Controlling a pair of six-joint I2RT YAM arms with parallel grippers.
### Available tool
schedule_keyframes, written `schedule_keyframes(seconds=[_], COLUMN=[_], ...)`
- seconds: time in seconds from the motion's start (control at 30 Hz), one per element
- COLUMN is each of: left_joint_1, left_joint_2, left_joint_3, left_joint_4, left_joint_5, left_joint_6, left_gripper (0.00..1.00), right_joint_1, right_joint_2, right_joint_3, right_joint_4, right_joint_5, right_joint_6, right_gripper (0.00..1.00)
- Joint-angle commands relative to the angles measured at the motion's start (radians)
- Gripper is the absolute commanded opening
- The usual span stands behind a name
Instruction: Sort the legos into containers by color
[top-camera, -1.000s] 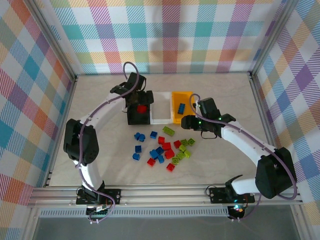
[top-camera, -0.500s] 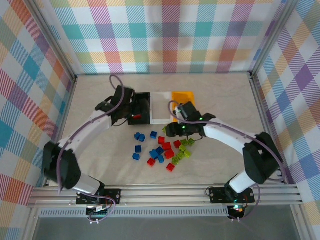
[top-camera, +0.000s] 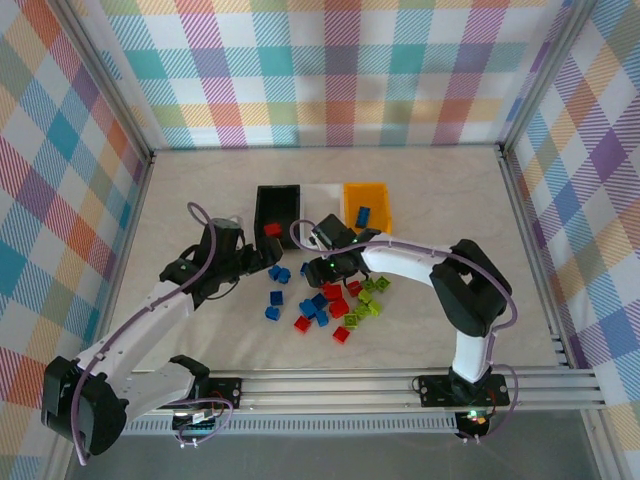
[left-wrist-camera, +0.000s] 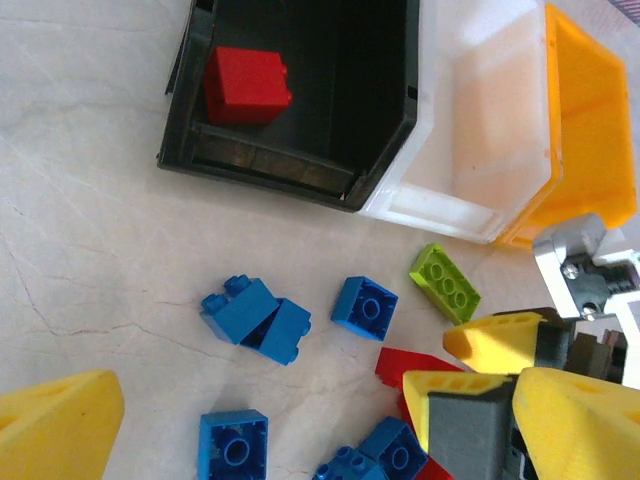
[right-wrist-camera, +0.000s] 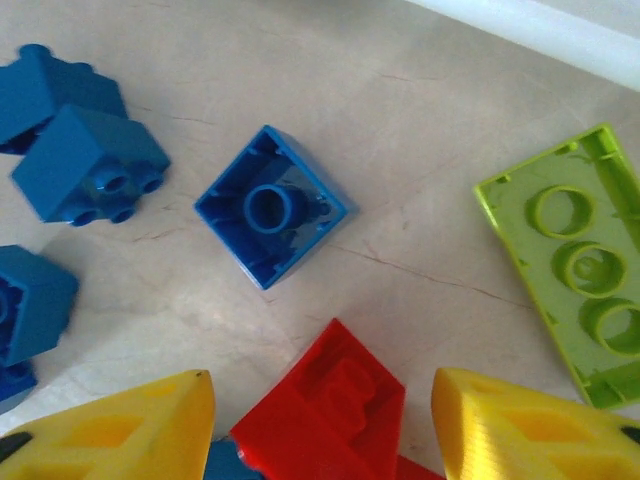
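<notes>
**Containers.** Three bins stand in a row on the table (top-camera: 450, 180), past its middle toward the far edge, with neighbouring walls touching. The black bin (top-camera: 262, 205) is on the left, the white bin (left-wrist-camera: 470, 120) is in the middle, and the orange bin (top-camera: 380, 198) is on the right. The black bin holds one boxed red brick (left-wrist-camera: 247, 86) at its near end. The orange bin holds one boxed blue brick (top-camera: 363, 215).

**Loose legos.** The remaining legos (top-camera: 335, 300) lie scattered at the middle of the table, on the near side of the bins. Blue pieces are mostly on the left, red in the centre and lime green on the right.

**Left gripper** (top-camera: 248, 262). It sits well above the table at the left edge of the scatter, pointing toward the bins. Its fingers are spread wide and nothing is held between them. Ahead of it, in the left wrist view, a blue pair (left-wrist-camera: 255, 318) lies with its two bricks touching.

**Right gripper** (right-wrist-camera: 320, 385). It is down at the far side of the scatter, just on the near side of the white bin. Its fingers (right-wrist-camera: 520, 420) are spread, with a loose red brick (right-wrist-camera: 330, 425) lying between the tips. A gap shows on each side of that brick, so it is not clamped. Just beyond the tips lie an upturned blue brick (right-wrist-camera: 270, 205) and an upturned lime green plate (right-wrist-camera: 575, 270), both resting hollow side up on the table.
</notes>
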Motion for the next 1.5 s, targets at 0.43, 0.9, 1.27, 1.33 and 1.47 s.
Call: schedule_keyframes(seconds=[0.43,0.9,1.27,1.33,1.47], left_joint_1=[0.012,0.013,0.013,0.013,0.011], left_joint_2=[-0.011,-0.187,-0.183,-0.167,-0.13], left_joint_3=[-0.034,-0.143,-0.166,-0.17,-0.166], left_joint_4=[0.021,-0.066,-0.064,-0.057,-0.052], left_joint_5=[0.003,-0.071,0.019,0.039,0.065], left_joint_6=[-0.022,-0.079,-0.073,-0.067,-0.047], left_gripper=[1.0,1.0,0.99,0.98,0.96], right_joint_1=[0.011,-0.015,-0.058,-0.066,-0.081], right_joint_2=[-0.02,0.094,0.497,0.535,0.562], right_joint_3=[0.015,0.454,1.012,1.067,1.138], right_joint_4=[0.011,-0.027,-0.174,-0.182,-0.187], right_joint_5=[0.005,-0.004,-0.042,-0.051,-0.092], right_joint_6=[-0.03,-0.028,-0.012,-0.005,0.005], right_gripper=[0.2,0.18,0.22,0.26,0.48])
